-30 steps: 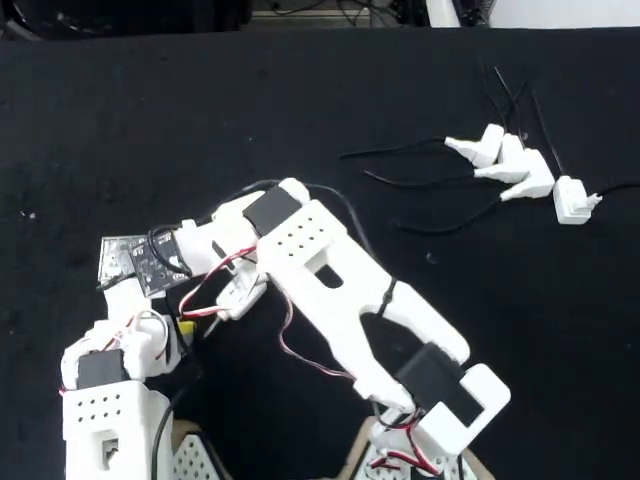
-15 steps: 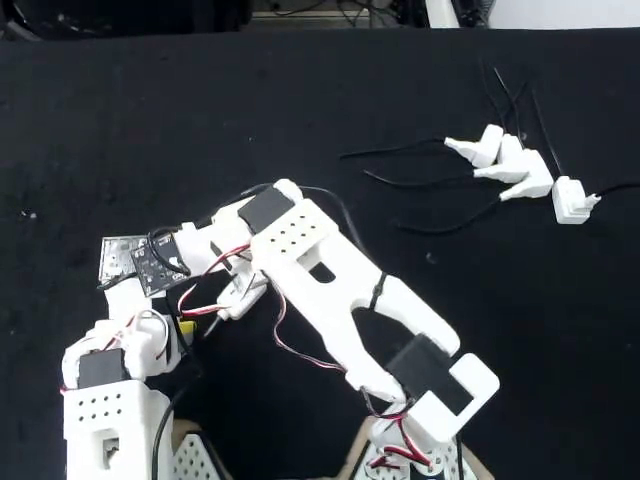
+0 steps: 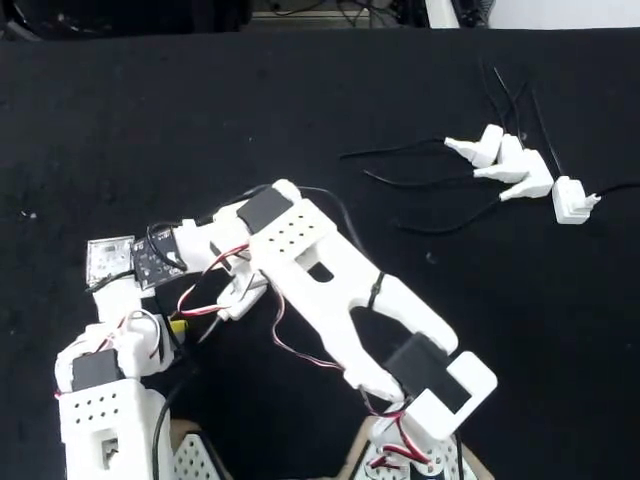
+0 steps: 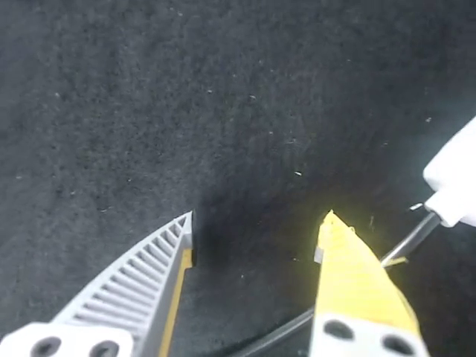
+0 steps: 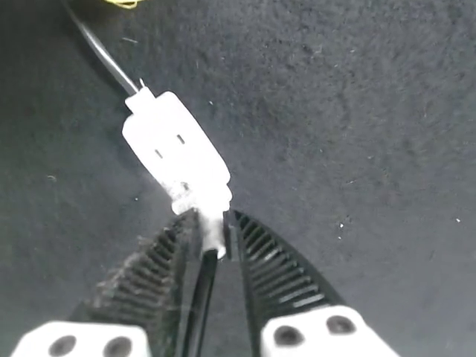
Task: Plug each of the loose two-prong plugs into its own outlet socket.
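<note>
Felt-like black cloth covers the surface [image 3: 120, 120], matt and speckled with pale lint. The right end effector [image 5: 212, 216], its ribbed grey fingers [image 5: 156, 268] clenched, grips the narrow neck of a white plug [image 5: 211, 232], whose black cord [image 5: 199, 297] runs back between the fingers. The plug's front end touches a smooth, rounded white socket body [image 5: 175, 152] with two short slots on its face and a thin black lead [image 5: 100, 56] at its far end; whether the prongs are seated inside cannot be told. The left end effector [image 4: 256, 219] is released, one finger [image 4: 141, 282] ribbed grey-white with a yellow edge, the other yellow, bare cloth between them. Beside the yellow finger a white piece [image 4: 455, 178] with a black cable is cut off at the picture's border. In the high view the white, perforated right arm [image 3: 330, 290] extends across to the left arm [image 3: 100, 400] and hides most of what it holds. Well apart, a cluster of white plugs [image 3: 505, 162] with thin black cords lies just beside a blocky white adapter [image 3: 570, 200]. Beyond the surface's far edge the room is dark and hard to make out
</note>
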Motion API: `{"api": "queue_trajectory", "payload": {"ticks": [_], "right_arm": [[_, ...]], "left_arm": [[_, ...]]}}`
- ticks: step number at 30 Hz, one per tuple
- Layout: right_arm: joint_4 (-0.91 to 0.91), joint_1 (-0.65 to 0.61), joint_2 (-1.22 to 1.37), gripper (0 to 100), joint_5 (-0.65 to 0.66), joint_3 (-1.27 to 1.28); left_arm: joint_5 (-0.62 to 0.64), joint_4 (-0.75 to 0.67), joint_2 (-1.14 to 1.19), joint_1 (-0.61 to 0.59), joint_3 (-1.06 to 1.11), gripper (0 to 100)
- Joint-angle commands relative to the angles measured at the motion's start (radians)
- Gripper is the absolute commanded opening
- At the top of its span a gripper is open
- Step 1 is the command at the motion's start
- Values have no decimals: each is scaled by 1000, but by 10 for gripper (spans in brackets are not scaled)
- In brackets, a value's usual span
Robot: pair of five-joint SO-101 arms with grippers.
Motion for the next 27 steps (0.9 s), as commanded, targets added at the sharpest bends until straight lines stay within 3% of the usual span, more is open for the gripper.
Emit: {"api": "queue_trajectory", "payload": {"ticks": [1, 7, 20, 24, 27], "right_arm": [[-52, -31, 5, 11, -46, 16], [-115, -32, 5, 11, -54, 81], [-150, -20, -1, 11, -63, 105], [-158, -8, -28, 18, -250, 27], [-91, 18, -96, 110, -405, -7]], "left_arm": [[-3, -11, -3, -47, -12, 270], [-3, -11, -3, -114, -12, 270], [-3, -11, -3, -119, -12, 271], [-3, -11, -3, -120, -12, 271], [-3, -11, -3, -119, -12, 271]]}}
